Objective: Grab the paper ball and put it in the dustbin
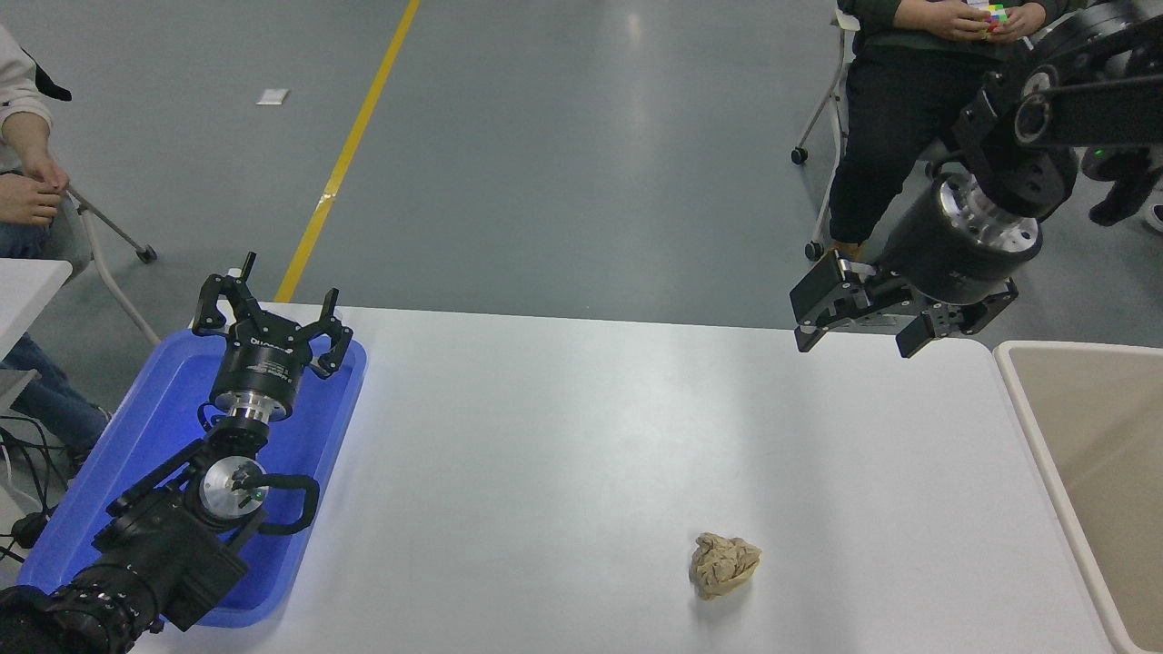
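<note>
The tan-brown crumpled paper ball lies on the white table near its front edge, right of centre. The beige dustbin stands at the table's right edge, its interior plain. My right gripper is open and empty, held above the table's far right edge, well behind the ball and left of the bin. My left gripper is open and parked over the blue tray at the lower left.
A shallow blue tray lies on the table's left side under the left arm. A seated person at the top right holds a multicoloured puzzle cube. Another person's hands show at the left edge.
</note>
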